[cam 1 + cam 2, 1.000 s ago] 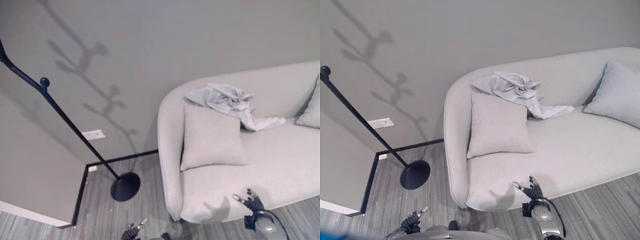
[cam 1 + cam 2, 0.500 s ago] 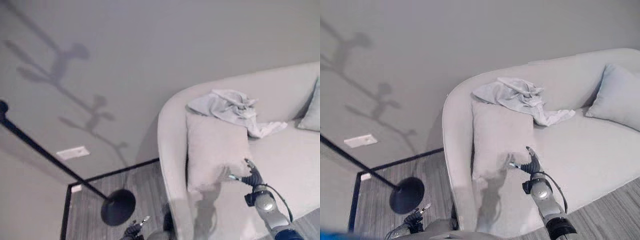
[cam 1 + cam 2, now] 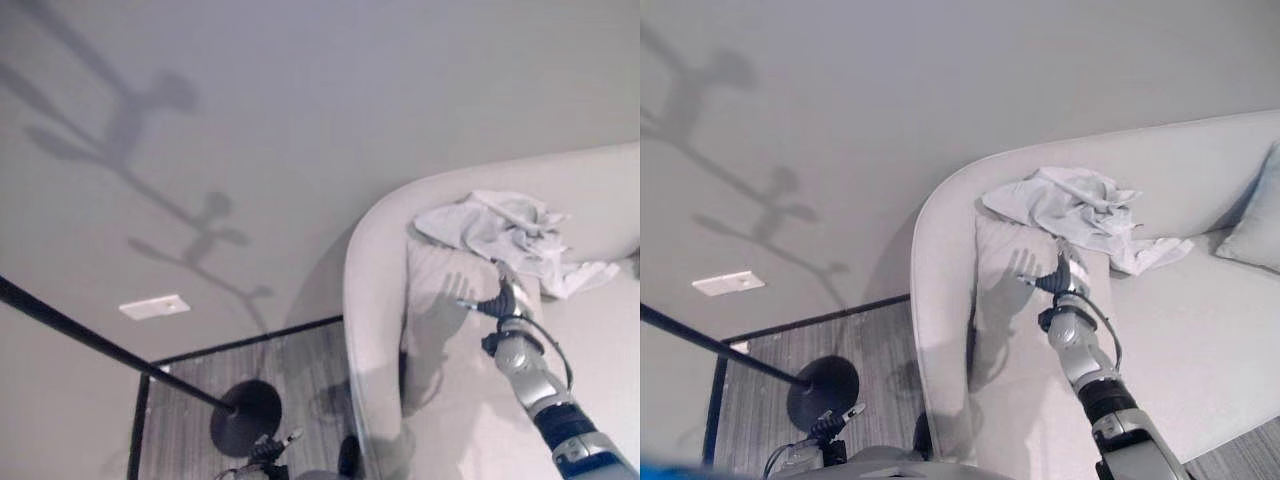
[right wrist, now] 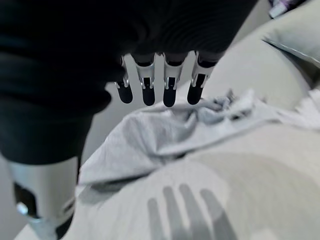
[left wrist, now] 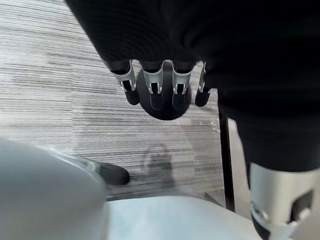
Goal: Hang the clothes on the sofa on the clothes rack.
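Right hand (image 3: 1058, 279), fingers straight and spread, reaches toward the shirt (image 3: 1070, 208) on the sofa back (image 3: 940, 230), centre-right; left hand (image 5: 160, 87) relaxed, low.

right hand (image 3: 1058, 275): fingers straight, in open air above the cushion (image 3: 1025, 290), short of the crumpled grey garment (image 3: 1070, 210)
way to the garment: clear; sofa backrest (image 3: 1180, 165) rises just behind it
rack pole (image 3: 100, 345): slants across the floor space left of the sofa
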